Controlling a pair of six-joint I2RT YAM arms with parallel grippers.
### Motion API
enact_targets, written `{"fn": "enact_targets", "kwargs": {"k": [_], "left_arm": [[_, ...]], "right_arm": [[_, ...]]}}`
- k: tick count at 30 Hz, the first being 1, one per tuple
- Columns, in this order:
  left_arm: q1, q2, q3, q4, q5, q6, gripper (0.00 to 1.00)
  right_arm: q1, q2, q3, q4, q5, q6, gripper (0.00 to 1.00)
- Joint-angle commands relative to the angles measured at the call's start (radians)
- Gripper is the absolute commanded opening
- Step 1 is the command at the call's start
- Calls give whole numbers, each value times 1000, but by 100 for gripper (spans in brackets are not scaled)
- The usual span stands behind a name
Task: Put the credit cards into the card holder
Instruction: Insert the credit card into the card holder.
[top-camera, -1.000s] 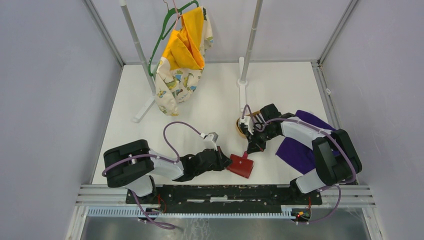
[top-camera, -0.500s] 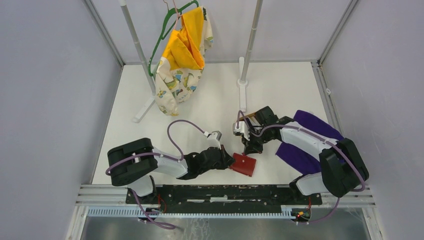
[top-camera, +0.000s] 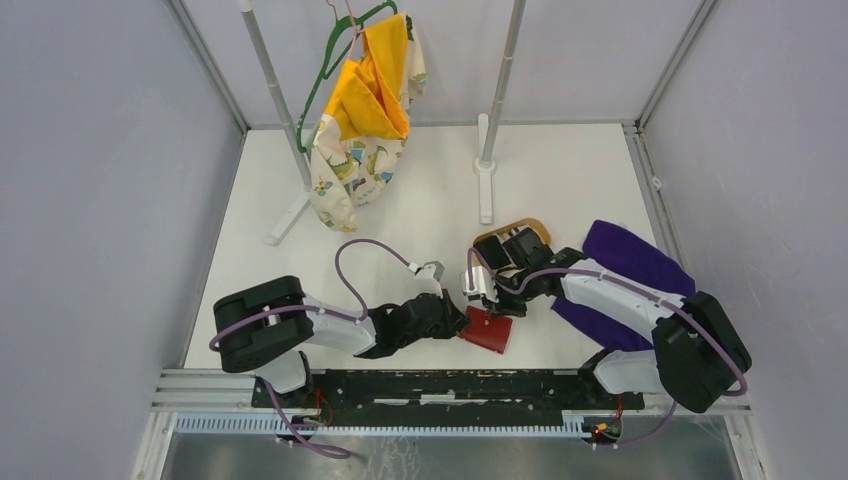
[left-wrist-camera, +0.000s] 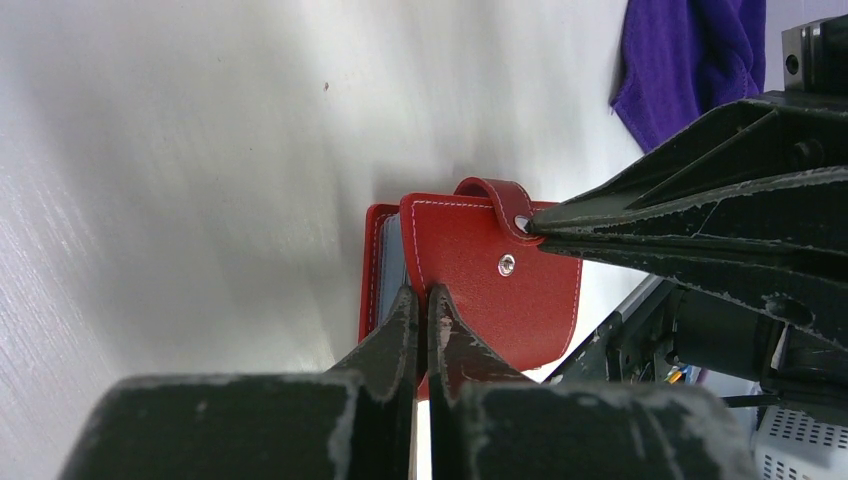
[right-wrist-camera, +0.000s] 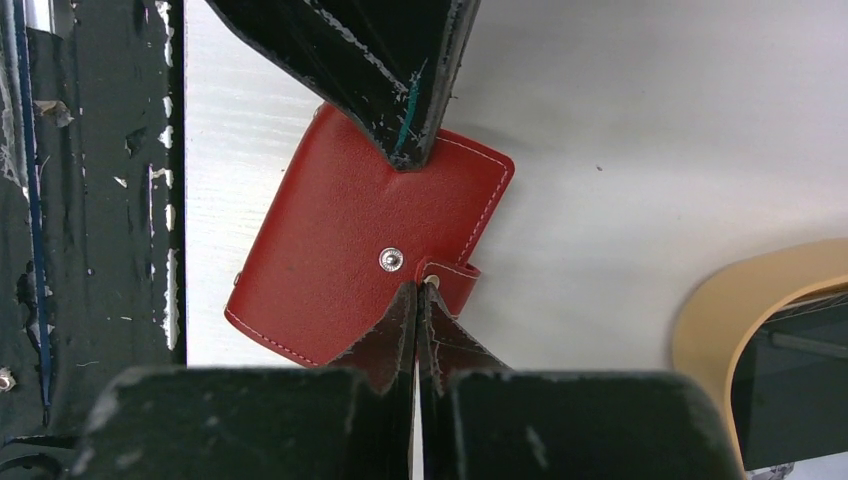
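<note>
Left gripper (top-camera: 455, 322), lower centre of the top view: fingers pressed together, pinching the left edge of the card holder (top-camera: 490, 333). The left wrist view shows the red cover edge clamped between the tips.

Card holder lies flat on the table (top-camera: 420, 200), closed, at lower centre just above the front rail (top-camera: 440, 385). It sits between the two grippers and both touch it.

Right gripper (top-camera: 483, 302) is just right of and above the holder. Its fingers are closed to a thin slit, tips on the snap tab (right-wrist-camera: 450, 285) by the stud.

Step, as I read it: snap the holder shut, left anchoring and right working the tab. No card is in either gripper.

Next move needs right to bring the tab over the stud and press it down while left keeps the body down. Risk: the whole holder lifts or slips.

Behind the holder: wooden tray (top-camera: 530, 227) with something dark inside, probably the cards, can't confirm. Purple cloth (top-camera: 625, 258) lies right of it.
</note>
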Motion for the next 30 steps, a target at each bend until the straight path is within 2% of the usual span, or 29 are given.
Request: {"fn": "enact_targets", "kwargs": {"k": [1, 20, 22, 25, 27, 30], "left_arm": [[-9, -9, 7, -87, -3, -26, 2], [-11, -36, 9, -82, 17, -5, 3], [-10, -61, 7, -90, 17, 2, 6], [-11, -114, 8, -126, 8, 11, 24], [-10, -154, 6, -158, -7, 18, 31], [-9, -211, 1, -199, -27, 28, 37]], "right_arm": [[27, -22, -9, 6, -10, -26, 0], [68, -37, -20, -8, -34, -51, 0], [68, -35, -22, -4, -25, -49, 0], [68, -34, -26, 6, -7, -43, 0], [69, -30, -28, 9, 2, -39, 0], [67, -32, -28, 16, 8, -32, 0]]}}
